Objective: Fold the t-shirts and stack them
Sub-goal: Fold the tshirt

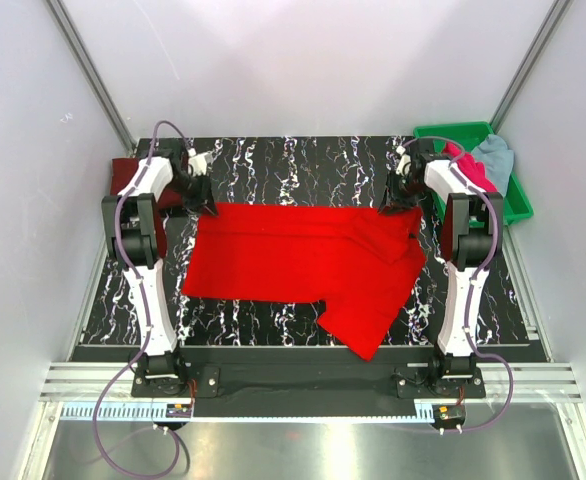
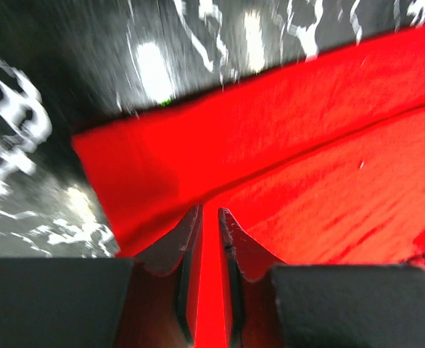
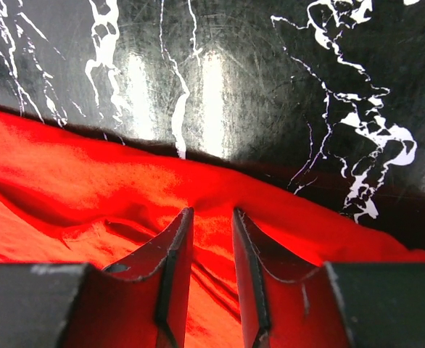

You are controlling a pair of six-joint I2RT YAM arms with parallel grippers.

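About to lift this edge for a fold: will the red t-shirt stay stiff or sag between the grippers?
Probably floppy: the red t-shirt creases around the left gripper and right gripper, so expect sag between them. Likely light, since the cloth looks thin.

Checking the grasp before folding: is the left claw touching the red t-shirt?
Touching. Left wrist view: the left claw pinches the red t-shirt between its fingers.

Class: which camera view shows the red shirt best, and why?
Top external: the whole red shirt shows, spread on the table. The wrist views show only close-up patches of its edge.
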